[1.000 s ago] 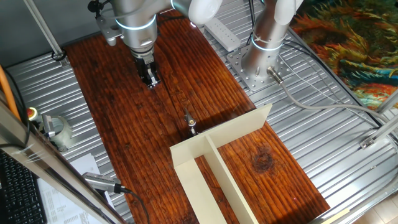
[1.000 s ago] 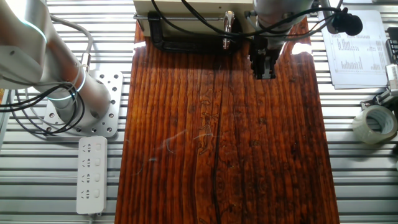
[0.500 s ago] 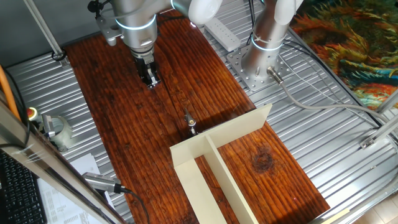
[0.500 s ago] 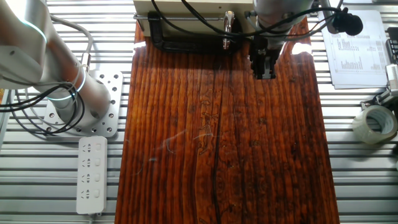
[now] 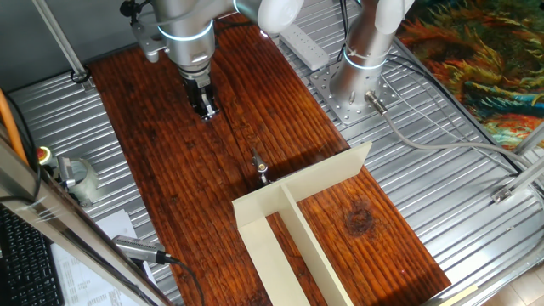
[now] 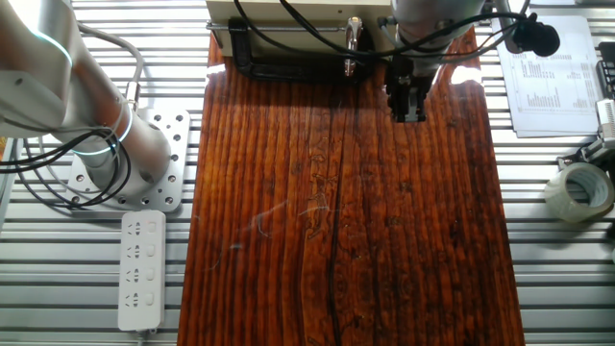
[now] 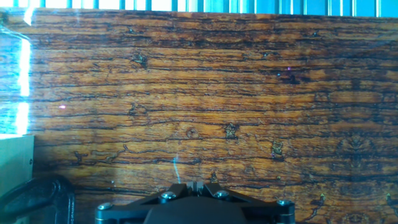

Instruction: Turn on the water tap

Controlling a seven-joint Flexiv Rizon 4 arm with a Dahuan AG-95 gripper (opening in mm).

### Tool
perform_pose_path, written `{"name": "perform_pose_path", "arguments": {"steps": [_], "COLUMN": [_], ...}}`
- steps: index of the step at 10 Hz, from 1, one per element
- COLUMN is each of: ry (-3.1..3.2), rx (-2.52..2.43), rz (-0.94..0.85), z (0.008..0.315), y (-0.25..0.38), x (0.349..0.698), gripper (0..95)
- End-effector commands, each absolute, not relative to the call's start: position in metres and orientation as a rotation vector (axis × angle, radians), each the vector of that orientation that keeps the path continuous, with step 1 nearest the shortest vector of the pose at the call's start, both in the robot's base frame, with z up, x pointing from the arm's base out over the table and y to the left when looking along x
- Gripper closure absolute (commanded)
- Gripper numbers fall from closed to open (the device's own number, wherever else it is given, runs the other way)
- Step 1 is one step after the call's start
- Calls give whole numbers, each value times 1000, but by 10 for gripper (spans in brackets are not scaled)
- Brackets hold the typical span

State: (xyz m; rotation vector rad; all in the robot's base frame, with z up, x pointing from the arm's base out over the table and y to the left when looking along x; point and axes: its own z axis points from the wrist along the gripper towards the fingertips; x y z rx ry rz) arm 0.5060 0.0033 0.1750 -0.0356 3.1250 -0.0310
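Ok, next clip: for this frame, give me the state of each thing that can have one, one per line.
water tap: upright on the board beside the cream divider's corner, untouched; lever position too small to tell.
gripper: fingers together, holding nothing, over bare board away from the tap.
black C-clamp: lying at the board's edge beside the tap.
cream divider: standing upright on the board.
tape roll: lying off the board.

We see cream dividers (image 5: 293,217) on the wooden board (image 6: 336,211), a power strip (image 6: 141,271), tape roll (image 6: 579,191) and papers (image 6: 553,77).
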Motion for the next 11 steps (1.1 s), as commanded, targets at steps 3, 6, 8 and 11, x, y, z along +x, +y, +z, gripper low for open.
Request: {"name": "perform_pose_path", "arguments": {"steps": [3, 6, 8, 11], "ry": [3122, 3123, 3124, 3123], "rx": [-33, -26, -16, -33], "rz": [-32, -34, -34, -35], "z": [175, 175, 175, 176], "y": [3, 3, 3, 2], "x": [506, 506, 506, 506], "gripper": [950, 950, 950, 950]}}
